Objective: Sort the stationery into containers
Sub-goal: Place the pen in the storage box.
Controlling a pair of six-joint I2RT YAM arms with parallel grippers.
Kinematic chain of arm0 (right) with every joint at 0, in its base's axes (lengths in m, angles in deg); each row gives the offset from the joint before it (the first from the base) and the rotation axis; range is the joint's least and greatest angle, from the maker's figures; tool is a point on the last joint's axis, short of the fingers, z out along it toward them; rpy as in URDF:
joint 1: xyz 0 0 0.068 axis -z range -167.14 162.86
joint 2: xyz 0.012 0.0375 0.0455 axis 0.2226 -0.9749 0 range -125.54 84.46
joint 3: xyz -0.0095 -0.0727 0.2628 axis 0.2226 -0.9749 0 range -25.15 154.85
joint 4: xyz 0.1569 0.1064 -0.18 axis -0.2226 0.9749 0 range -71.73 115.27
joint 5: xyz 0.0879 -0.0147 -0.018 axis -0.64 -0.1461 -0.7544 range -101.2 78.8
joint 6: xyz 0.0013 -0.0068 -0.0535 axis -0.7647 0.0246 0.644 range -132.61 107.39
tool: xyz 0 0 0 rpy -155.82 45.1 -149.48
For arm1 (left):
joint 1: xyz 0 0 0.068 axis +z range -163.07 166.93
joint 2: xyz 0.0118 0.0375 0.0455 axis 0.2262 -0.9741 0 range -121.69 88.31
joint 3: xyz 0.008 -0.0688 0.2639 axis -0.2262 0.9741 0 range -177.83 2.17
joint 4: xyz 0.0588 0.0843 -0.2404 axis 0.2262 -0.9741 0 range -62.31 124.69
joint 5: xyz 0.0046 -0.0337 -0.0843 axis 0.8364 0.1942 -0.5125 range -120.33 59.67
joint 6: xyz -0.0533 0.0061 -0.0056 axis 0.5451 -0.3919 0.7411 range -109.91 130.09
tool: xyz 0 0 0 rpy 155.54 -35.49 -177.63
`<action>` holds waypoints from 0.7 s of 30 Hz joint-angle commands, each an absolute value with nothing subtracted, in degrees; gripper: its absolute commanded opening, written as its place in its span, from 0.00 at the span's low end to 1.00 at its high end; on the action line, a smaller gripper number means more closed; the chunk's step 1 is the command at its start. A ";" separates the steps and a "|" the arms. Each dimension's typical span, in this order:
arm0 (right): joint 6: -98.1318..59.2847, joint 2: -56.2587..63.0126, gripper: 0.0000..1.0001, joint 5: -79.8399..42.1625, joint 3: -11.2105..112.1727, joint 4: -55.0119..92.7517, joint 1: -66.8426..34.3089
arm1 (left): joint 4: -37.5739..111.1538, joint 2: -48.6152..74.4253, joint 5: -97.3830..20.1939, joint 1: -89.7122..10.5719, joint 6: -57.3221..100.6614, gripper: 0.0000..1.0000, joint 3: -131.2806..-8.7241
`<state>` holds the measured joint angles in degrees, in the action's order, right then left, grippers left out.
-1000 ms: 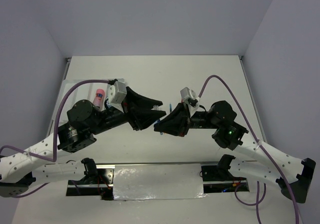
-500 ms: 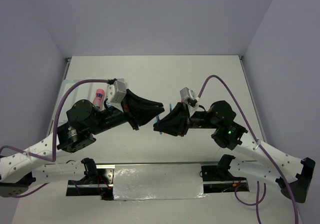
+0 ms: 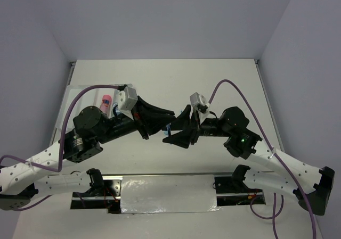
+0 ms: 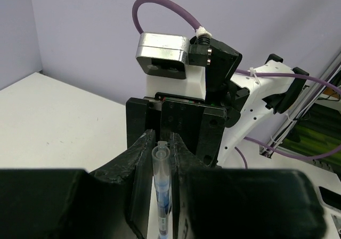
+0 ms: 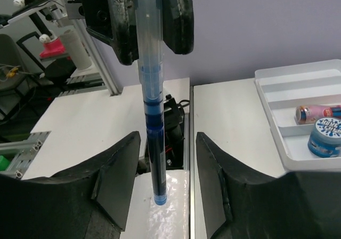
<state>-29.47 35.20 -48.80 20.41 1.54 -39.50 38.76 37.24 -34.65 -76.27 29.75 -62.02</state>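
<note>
A thin blue pen [image 4: 161, 188] with a clear cap is clamped between the fingers of my left gripper [image 4: 161, 167], which is shut on it. In the right wrist view the pen [image 5: 152, 122] hangs from the left gripper [image 5: 149, 21] between the spread fingers of my right gripper [image 5: 165, 180], which is open and not touching it. In the top view the two grippers meet over the table's middle, left [image 3: 166, 116] and right [image 3: 177, 126]. The white divided tray [image 5: 287, 82] holds a pink-orange cylinder [image 5: 317, 113] and a blue-white roll [image 5: 325, 138].
In the top view the tray [image 3: 80, 90] lies at the left, mostly hidden under the left arm, with the pink cylinder [image 3: 106, 101] showing. A silver plate [image 3: 168, 194] lies between the arm bases at the near edge. Purple cables arc over both arms.
The right gripper's fingers have spread apart and let go of the pen. The left gripper has closed on it. Both wrists have shifted slightly.
</note>
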 commanded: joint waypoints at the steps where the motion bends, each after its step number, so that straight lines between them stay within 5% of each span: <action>1: -28.52 35.50 0.53 -47.24 20.64 -0.27 -39.87 | 41.28 37.33 -33.94 -76.26 28.99 0.00 -64.28; 2: -28.60 35.68 0.50 -47.41 20.55 -0.44 -39.79 | 41.28 37.42 -33.85 -76.26 28.90 0.00 -64.19; 6: -29.22 36.20 0.00 -47.94 20.37 -0.89 -39.87 | 41.45 37.60 -32.97 -76.26 28.55 0.00 -63.23; 8: -29.40 36.29 0.00 -47.94 20.29 -0.80 -39.87 | 41.72 37.51 -32.88 -76.26 28.63 0.03 -62.53; 9: -29.57 36.38 0.00 -47.41 20.46 -0.54 -39.96 | 41.54 37.34 -32.97 -76.26 28.63 0.29 -62.43; 12: -29.13 36.56 0.00 -47.50 20.99 0.52 -39.87 | 41.10 36.72 -33.67 -76.26 28.90 0.51 -62.08; 21: -29.13 37.26 0.00 -46.97 21.17 1.22 -39.87 | 41.72 37.60 -34.20 -76.26 30.22 0.53 -58.83</action>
